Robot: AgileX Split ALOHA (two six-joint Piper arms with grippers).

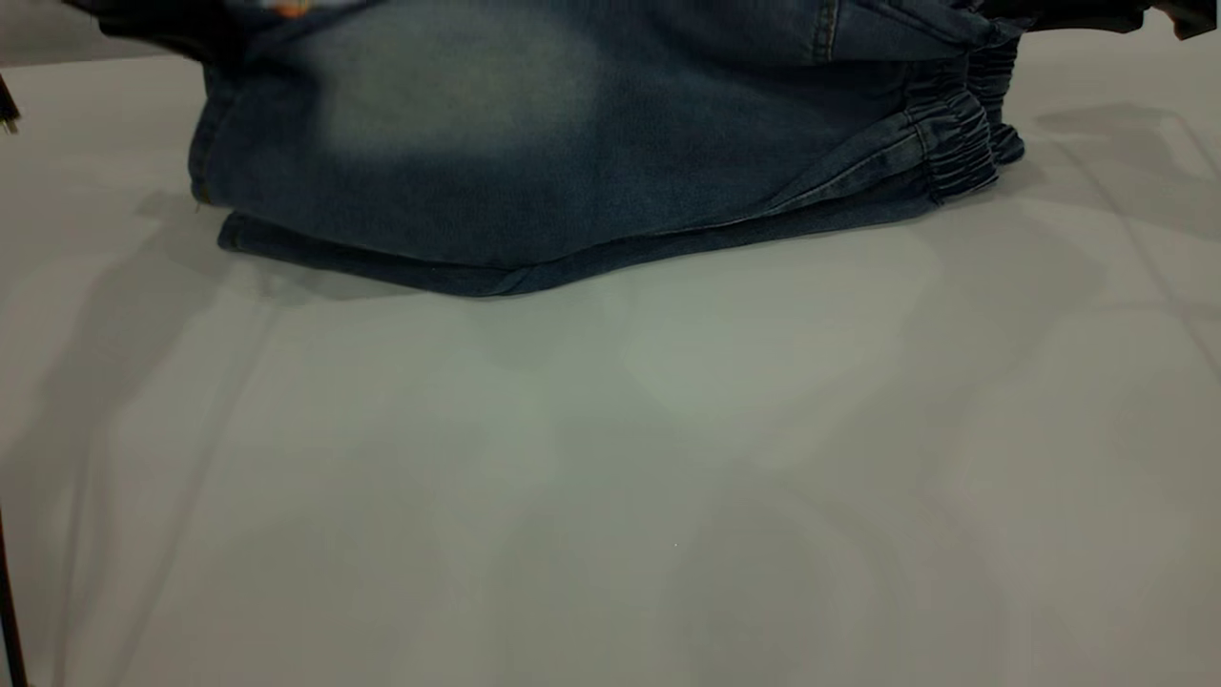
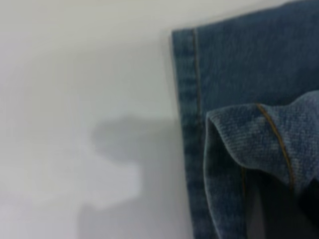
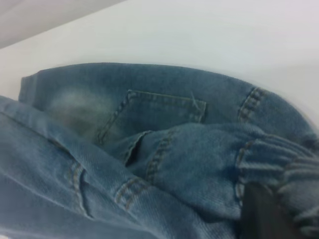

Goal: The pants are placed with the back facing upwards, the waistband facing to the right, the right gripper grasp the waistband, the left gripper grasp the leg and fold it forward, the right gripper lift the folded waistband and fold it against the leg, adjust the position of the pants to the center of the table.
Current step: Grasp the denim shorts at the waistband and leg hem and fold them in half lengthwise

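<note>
Blue denim pants [image 1: 534, 143] lie at the far side of the white table [image 1: 610, 477], with the elastic waistband [image 1: 954, 134] to the right and the leg end to the left. The upper layer is held up off the lower one, which lies flat on the table. My left gripper [image 2: 271, 209] is shut on the leg hem [image 2: 259, 134], whose stitched edge curls up over the dark fingers. My right gripper [image 3: 266, 216] is shut on the gathered waistband [image 3: 294, 164], above a back pocket [image 3: 149, 112]. In the exterior view both grippers show only as dark shapes at the top edge.
A wide stretch of bare white table [image 1: 610, 534] lies in front of the pants. A thin dark cable or post [image 1: 8, 611] runs along the left edge of the exterior view.
</note>
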